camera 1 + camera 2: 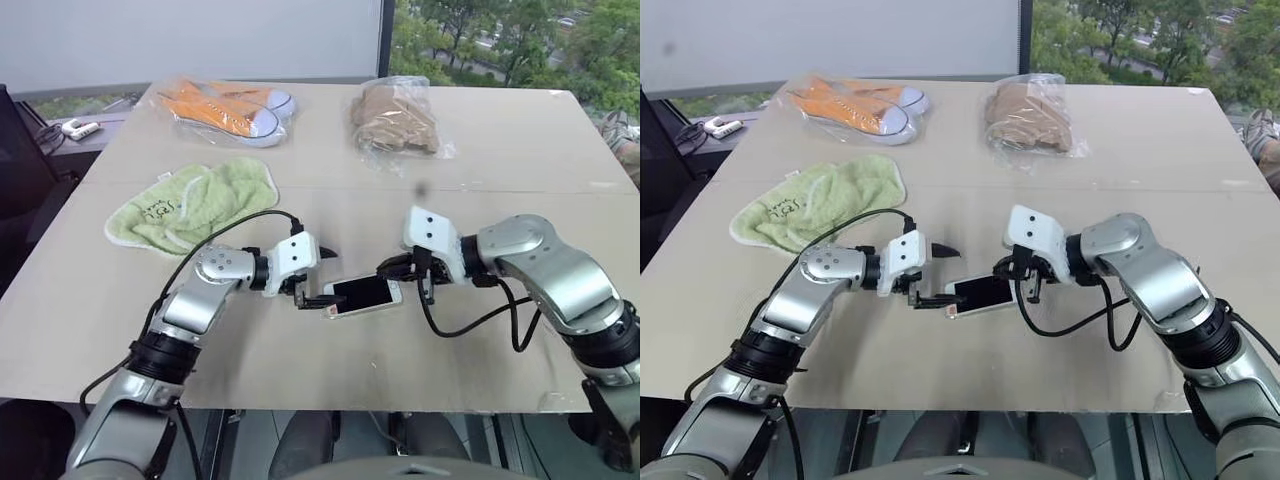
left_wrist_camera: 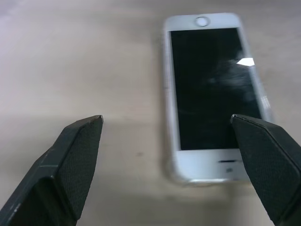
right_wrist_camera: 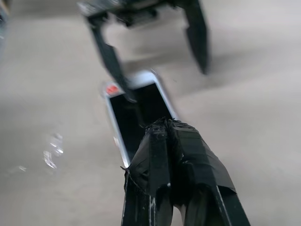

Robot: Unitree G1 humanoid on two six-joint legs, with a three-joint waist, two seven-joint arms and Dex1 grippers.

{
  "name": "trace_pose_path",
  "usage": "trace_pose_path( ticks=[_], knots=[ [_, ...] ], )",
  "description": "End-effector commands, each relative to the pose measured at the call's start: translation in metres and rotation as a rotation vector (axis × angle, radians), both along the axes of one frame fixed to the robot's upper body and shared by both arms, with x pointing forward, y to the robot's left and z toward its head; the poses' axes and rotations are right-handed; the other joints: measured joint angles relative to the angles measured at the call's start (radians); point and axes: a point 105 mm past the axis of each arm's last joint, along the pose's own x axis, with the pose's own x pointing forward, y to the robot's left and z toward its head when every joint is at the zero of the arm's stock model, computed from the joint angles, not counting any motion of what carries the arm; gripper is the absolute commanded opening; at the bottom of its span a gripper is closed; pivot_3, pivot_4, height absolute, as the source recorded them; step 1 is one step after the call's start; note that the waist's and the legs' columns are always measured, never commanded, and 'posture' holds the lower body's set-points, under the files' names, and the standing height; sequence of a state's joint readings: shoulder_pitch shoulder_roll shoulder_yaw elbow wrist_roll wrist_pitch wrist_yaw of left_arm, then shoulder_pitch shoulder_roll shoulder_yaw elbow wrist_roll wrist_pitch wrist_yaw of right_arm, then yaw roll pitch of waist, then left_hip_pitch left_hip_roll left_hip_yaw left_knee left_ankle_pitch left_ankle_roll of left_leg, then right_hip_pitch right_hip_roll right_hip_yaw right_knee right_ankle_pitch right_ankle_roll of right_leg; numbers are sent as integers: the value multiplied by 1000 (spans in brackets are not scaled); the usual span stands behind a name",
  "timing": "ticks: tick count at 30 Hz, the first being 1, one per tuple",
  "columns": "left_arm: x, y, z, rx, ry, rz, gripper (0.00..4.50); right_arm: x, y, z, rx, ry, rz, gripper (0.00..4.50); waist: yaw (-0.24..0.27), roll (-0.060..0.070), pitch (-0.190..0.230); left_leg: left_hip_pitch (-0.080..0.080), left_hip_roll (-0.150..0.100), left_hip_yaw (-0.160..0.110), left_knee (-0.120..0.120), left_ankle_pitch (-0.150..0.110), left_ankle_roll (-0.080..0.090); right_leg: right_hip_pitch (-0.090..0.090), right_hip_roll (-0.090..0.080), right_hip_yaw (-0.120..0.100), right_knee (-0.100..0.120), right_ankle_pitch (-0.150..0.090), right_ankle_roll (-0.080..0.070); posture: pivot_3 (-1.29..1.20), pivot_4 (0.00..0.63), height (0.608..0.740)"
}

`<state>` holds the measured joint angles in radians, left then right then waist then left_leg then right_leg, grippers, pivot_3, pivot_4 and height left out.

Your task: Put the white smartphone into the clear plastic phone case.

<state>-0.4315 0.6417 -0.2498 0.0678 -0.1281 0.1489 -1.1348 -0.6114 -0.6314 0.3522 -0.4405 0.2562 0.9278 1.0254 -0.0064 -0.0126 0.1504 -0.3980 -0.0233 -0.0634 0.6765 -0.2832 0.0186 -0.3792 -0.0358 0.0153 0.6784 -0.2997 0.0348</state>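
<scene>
Two grippers flank the white smartphone (image 1: 363,294), which lies screen-up on the table (image 1: 300,370). My right gripper (image 3: 164,136) is pressed together over one end; my left gripper (image 2: 167,141) gapes wide at the other. I'd square the left fingers across the phone's edges before closing. Two clear bags hold orange sneakers (image 1: 225,108) and brown items (image 1: 395,120).

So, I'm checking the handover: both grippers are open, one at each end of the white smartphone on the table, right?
Not quite: only the left gripper is open. The right gripper is shut, its tip over the white smartphone, as the right wrist view shows.
</scene>
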Motion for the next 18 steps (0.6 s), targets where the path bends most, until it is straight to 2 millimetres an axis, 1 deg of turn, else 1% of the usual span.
trace_pose_path(
  ticks=[1, 3, 6, 8, 12, 13, 18],
  knots=[
    [-1, 6, -24, 80, 43, 18, 4500, -4, -2, -9, 1, 1, -6, 59, 0, 0, 0, 0, 0, 0, 0, 0, 0, 0, 0, 0, 0, 0, 0, 0, 150, 740],
    [-2, 5, -25, 80, 41, 15, 4500, -1, -5, -23, -29, 11, -30, 59, -1, 0, -1, 0, 0, 0, 0, 0, 0, 0, 0, 0, 1, 0, 0, 0, 150, 740],
    [-2, 6, -24, 75, 41, 17, 4500, 5, -19, -52, -110, 13, -77, 59, -3, 0, -1, 2, 0, 0, 0, 0, 0, 1, 0, 0, 1, 0, 0, 0, 150, 740],
    [-4, 6, -24, 73, 41, 18, 4500, 5, -21, -62, -115, 37, -92, 59, -5, 0, -3, 2, 0, 1, 0, 0, 0, 1, 0, 1, 1, 0, 0, 0, 150, 740],
    [-5, 8, -23, 71, 42, 26, 4500, 3, -21, -71, -113, 60, -89, 59, -5, 0, -8, 5, 0, 0, 0, -1, 2, 4, 0, 0, 1, 0, 0, 0, 150, 740],
    [-5, 8, -23, 71, 42, 27, 4500, 3, -22, -73, -122, 58, -90, 59, -6, 0, -8, 6, 0, 0, 0, -2, 4, 5, 0, 0, 1, 0, 0, 0, 150, 740],
    [-8, 9, -23, 70, 44, 30, 4500, 3, -30, -81, -188, 62, -91, 59, -6, 0, -8, 14, 0, 1, -2, -3, 5, 12, 0, 1, 0, 0, 0, 0, 150, 740]
  ],
)
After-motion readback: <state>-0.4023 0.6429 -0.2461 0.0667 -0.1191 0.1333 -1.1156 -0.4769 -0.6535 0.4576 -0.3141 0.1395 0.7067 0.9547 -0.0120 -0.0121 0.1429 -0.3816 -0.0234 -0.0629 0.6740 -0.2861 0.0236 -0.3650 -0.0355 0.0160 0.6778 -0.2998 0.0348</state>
